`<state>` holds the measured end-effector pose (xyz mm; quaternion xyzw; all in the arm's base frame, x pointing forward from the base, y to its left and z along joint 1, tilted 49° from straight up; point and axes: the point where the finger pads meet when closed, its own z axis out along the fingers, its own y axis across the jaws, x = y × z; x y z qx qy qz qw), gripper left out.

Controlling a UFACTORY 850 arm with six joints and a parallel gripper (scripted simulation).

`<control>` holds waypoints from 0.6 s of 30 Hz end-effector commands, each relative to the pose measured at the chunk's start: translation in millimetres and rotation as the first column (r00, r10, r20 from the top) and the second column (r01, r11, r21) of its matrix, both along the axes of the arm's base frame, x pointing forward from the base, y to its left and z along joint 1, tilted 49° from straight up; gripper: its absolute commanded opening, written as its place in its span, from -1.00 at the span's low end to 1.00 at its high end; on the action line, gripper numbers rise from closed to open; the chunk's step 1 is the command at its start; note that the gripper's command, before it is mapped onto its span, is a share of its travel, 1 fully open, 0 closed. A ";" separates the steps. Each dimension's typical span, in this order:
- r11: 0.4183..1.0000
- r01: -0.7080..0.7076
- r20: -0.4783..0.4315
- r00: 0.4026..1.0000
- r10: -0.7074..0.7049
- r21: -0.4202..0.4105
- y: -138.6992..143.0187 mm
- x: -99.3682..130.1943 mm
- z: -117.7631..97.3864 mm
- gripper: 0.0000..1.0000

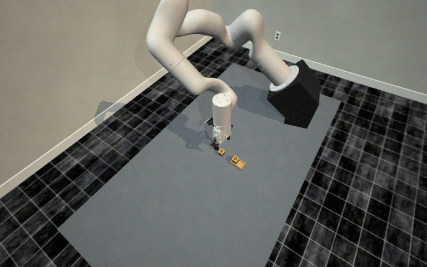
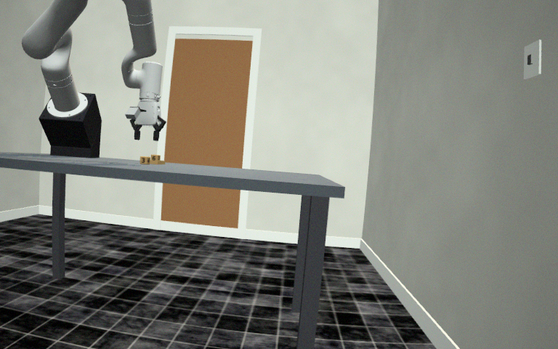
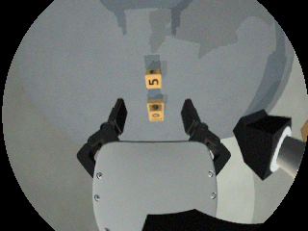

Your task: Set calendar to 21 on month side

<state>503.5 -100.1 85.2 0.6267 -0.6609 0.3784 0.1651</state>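
Note:
A small orange tray (image 1: 238,163) lies flat on the grey table. One orange cube (image 1: 235,158) stands in its left half with 0 on top; in the exterior view this cube (image 2: 155,158) shows a 6 on its side. A second orange cube (image 1: 221,152) (image 2: 144,160) stands loose on the table just left of the tray, with 5 on top and a 3 on its side. My gripper (image 1: 215,145) (image 2: 146,134) is open and empty and points down. It hangs well above the cubes. In the wrist view the open fingers frame the tray cube (image 3: 156,111), with the loose cube (image 3: 153,81) beyond.
The arm's black base (image 1: 294,94) stands at the far end of the table. The table edge nearest the exterior camera (image 2: 172,176) runs a little in front of the tray.

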 end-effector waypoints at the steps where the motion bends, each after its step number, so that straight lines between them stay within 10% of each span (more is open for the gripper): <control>1: 0.999 -0.045 -0.057 0.997 0.044 -0.017 0.0 0.4 0.0 1.00; 3: 0.999 -0.047 -0.059 0.997 0.045 -0.017 0.0 0.4 0.0 1.00; 4: 0.999 -0.047 -0.059 0.997 0.045 -0.017 0.0 0.4 0.0 -0.01; 18: 0.999 -0.047 -0.059 0.997 0.045 -0.017 0.0 0.4 0.0 -0.01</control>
